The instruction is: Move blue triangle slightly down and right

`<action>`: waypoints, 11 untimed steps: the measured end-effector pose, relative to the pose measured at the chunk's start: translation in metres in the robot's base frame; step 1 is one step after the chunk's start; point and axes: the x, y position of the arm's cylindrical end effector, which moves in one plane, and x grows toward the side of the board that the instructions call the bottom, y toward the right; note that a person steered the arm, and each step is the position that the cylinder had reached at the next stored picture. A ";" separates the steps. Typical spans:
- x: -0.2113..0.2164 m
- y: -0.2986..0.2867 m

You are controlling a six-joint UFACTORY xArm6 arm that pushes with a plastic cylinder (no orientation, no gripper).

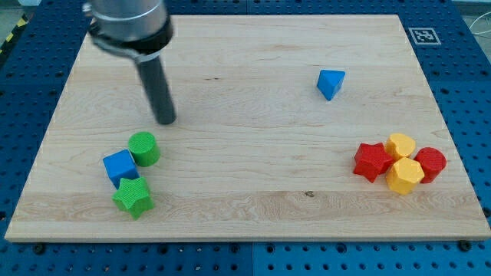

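Observation:
The blue triangle lies on the wooden board, right of centre toward the view's top. My tip is far to the triangle's left, slightly lower in the view, with open board between them. The tip stands just above the green cylinder and does not touch it.
A blue cube and a green star sit with the green cylinder at the lower left. At the lower right, a red star, two yellow blocks and a red block cluster together.

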 end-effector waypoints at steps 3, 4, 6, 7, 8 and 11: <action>-0.054 0.166; -0.071 0.210; -0.060 0.272; -0.039 0.276; -0.032 0.297; 0.002 0.257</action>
